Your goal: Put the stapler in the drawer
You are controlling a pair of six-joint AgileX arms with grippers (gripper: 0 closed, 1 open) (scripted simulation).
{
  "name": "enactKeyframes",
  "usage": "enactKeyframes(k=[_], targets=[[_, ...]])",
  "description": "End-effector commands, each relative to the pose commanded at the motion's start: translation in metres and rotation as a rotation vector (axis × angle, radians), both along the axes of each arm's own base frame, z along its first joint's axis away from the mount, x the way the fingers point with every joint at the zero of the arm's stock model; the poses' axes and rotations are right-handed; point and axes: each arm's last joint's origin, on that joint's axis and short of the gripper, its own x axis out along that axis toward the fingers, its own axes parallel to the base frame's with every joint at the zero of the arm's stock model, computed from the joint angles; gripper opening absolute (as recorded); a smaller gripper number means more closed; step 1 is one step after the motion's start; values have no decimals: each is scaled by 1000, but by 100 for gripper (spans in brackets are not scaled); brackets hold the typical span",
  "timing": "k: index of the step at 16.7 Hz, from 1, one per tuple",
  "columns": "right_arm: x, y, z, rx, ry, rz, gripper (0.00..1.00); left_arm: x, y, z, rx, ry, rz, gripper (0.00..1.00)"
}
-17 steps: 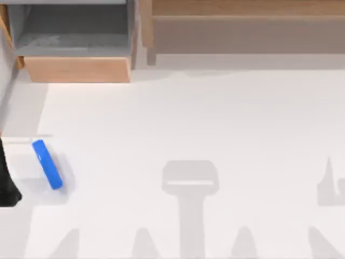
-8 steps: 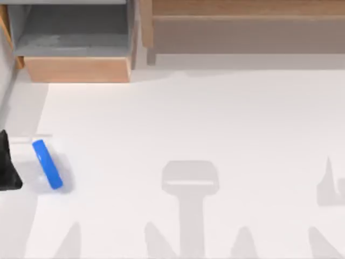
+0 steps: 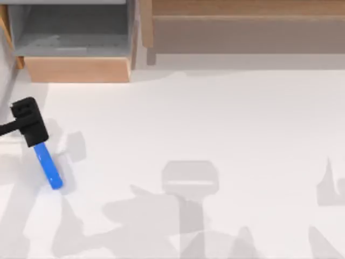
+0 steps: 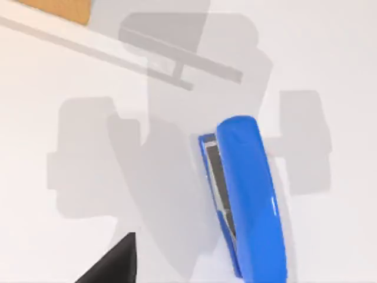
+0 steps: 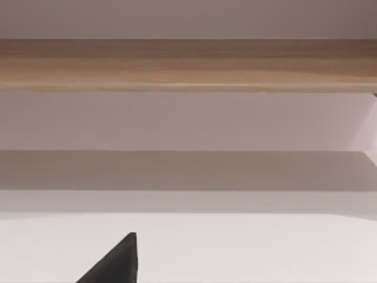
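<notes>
a: bright blue, the stapler (image 3: 48, 167) lies flat on the white table (image 3: 215, 124) near its left edge, set at a slant, its far end under the left claw (image 3: 33, 136).
b: and in the left wrist view?
a: there the stapler (image 4: 250, 194) shows its rounded blue top and a grey metal strip along one side, resting on the table among soft grey shadows.
b: is the left claw apart or together?
a: i cannot tell; the black body covers the fingers from above, and it sits right over the stapler's upper end.
b: where is the drawer?
a: the drawer (image 3: 75, 69) stands at the table's far left, pulled open, tan wooden front toward us, grey floor and walls behind it, well apart from the stapler.
b: anything beside it?
a: a long wooden unit (image 3: 242, 27) runs along the far edge to the right. the right wrist view faces that wooden unit (image 5: 188, 65).
</notes>
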Motion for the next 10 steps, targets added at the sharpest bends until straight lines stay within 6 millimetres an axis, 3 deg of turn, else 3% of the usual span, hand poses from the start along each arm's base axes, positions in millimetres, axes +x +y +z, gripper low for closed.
enactKeyframes(k=[5,10], targets=[[0,0,0,0,0,0,100,72,-17,-31,-21,396,106,100],[0,0,0,0,0,0,100,111,-30,-60,-7,613,192,100]])
